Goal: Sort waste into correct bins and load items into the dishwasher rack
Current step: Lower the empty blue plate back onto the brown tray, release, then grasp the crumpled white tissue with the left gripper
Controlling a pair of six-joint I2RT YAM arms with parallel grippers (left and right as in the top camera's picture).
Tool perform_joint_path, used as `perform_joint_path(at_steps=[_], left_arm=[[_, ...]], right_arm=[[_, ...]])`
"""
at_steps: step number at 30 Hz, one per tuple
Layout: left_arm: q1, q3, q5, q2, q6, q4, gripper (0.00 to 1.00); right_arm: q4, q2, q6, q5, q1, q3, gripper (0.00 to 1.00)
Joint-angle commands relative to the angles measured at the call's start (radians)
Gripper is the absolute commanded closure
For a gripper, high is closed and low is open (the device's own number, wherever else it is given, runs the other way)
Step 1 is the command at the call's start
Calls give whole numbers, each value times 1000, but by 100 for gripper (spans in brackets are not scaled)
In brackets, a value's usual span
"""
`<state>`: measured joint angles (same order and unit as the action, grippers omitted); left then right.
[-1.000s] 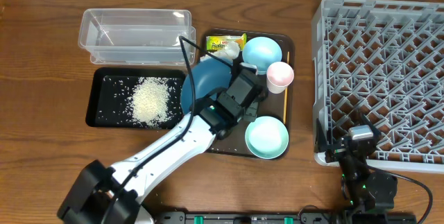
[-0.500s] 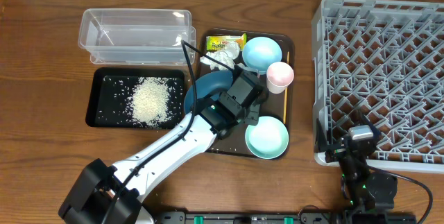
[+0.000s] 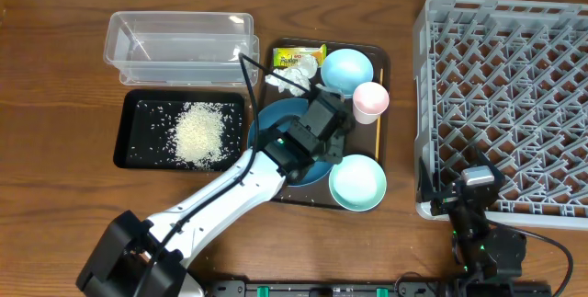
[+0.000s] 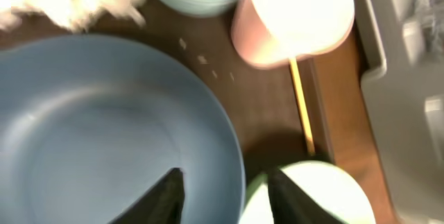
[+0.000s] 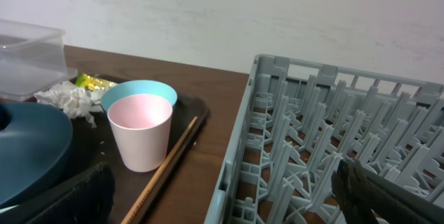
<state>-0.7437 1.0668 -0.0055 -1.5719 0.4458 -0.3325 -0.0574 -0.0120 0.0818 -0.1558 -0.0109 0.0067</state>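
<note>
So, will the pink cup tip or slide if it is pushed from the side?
It may well tip: the pink cup stands upright and narrows toward its base. It looks empty, so it is likely light. The orange stick lying beside its base might roll if nudged.

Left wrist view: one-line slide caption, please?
Left gripper open astride rim of dark blue plate, pink cup and orange stick beyond.

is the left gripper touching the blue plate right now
Cannot tell. In the left wrist view the left gripper has its jaws parted astride the rim of the dark blue plate, but blur hides any contact; overhead, the arm covers it.
</note>
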Motion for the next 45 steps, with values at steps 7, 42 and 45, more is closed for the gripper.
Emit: perform_joint_path(at_steps=[7,42,45], left_arm=[[180,230,136,52,-139,-126,37],[278,657,-112,-544,-336,-290,25],[280,656,-112,-554,-337,-294,25]], right_arm=[[-5,5,10,6,-9,-1,1],[-5,5,10,6,-9,-1,1],[-5,5,10,6,-9,-1,1]])
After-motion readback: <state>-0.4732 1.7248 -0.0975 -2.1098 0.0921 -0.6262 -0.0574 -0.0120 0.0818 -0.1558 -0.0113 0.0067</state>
